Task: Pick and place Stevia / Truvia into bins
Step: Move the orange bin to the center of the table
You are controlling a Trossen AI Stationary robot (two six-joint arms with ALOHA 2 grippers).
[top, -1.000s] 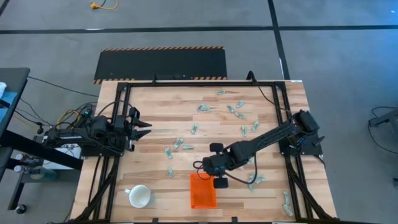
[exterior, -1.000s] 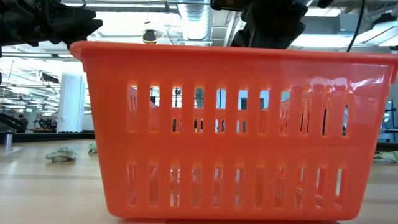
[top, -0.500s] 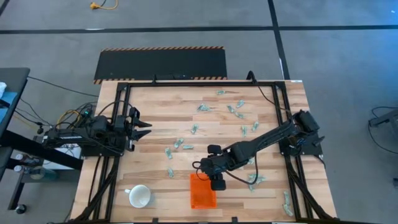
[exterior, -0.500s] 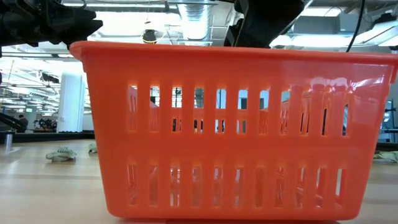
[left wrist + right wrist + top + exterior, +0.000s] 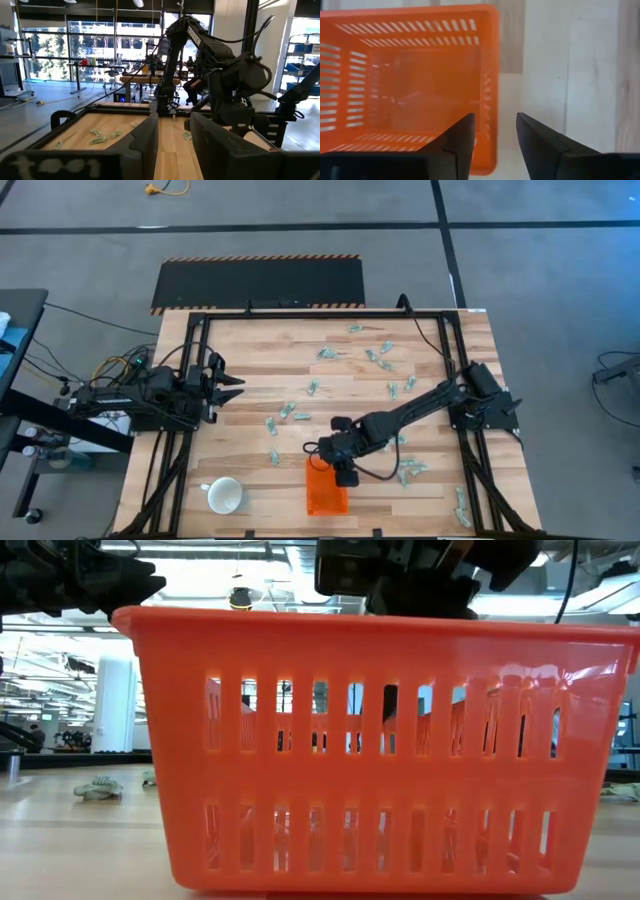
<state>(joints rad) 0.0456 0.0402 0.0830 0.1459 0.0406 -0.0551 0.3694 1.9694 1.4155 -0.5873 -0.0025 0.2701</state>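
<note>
The right end effector [image 5: 343, 471] hung over the orange bin [image 5: 326, 492], fingers apart and empty. The bin looked empty; many sachets [image 5: 378, 356] lay scattered toward 12 and 3 o'clock, so nearly everything remained. The left end effector [image 5: 228, 385] waited at 9 o'clock, fingers parted.

Light is bright and even from above; big windows [image 5: 115, 45] glare behind, and the near jaws look blurred.
</note>
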